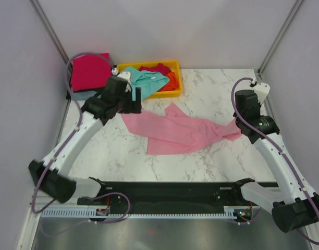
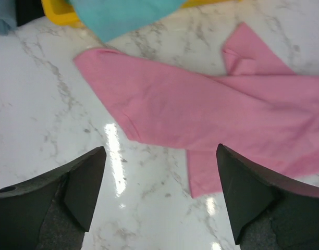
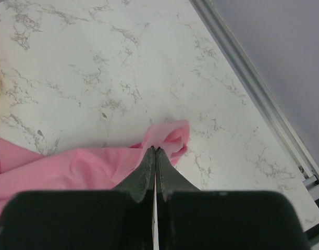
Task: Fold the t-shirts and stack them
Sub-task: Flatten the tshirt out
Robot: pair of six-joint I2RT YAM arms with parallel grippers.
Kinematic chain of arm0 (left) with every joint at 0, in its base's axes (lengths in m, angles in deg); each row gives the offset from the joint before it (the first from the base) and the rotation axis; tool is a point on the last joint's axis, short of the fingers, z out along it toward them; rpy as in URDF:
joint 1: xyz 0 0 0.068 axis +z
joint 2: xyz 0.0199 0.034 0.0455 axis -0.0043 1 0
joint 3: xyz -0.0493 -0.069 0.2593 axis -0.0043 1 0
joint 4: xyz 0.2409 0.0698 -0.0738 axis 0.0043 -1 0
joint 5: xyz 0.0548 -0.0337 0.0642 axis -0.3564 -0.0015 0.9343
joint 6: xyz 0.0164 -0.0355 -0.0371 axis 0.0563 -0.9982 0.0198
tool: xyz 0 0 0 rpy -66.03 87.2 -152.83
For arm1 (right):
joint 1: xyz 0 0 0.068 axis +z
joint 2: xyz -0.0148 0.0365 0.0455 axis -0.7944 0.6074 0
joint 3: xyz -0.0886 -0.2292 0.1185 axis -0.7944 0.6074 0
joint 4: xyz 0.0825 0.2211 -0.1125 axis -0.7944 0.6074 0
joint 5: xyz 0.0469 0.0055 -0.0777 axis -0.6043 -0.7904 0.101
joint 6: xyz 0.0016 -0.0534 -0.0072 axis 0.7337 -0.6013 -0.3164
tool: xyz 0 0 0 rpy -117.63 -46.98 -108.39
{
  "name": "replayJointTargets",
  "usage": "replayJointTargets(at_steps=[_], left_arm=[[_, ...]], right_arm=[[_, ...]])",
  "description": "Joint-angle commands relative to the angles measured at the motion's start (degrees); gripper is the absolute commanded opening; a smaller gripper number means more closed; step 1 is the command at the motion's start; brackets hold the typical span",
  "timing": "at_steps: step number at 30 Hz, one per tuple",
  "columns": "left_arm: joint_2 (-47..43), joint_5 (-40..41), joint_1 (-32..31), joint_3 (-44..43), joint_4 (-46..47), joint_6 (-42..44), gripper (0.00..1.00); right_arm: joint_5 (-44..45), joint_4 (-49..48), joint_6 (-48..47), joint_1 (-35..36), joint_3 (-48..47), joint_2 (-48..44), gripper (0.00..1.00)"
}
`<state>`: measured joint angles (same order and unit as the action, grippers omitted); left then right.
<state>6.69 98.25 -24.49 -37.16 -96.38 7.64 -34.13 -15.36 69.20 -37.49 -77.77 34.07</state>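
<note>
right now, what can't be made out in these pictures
- Top view: how many shirts lie in the yellow tray; the teal t-shirt and the left arm cover the pile.
- Top view: the grey-blue cloth, mostly under the crimson t-shirt.
- Left wrist view: the pink t-shirt's far end, cut off by the right edge.
- Right wrist view: the fabric under the shut right fingers.

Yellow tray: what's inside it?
A teal t-shirt hangs over the yellow tray rim; a red t-shirt and an orange t-shirt lie behind. Anything beneath them is covered.
</note>
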Motion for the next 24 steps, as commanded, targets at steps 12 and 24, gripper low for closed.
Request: replayJointTargets(at_steps=[12, 24], left_arm=[[-26.45, -24.45, -5.89, 48.55, 19.76, -21.14, 0.77], [-16.61, -26.03, -7.74, 54.36, 32.51, -24.48, 0.76]], right_arm=[[-4.54, -3.53, 1.83, -0.35, 6.02, -4.85, 0.00], [-4.45, -3.71, 1.57, -0.35, 7.69, -4.94, 0.00]])
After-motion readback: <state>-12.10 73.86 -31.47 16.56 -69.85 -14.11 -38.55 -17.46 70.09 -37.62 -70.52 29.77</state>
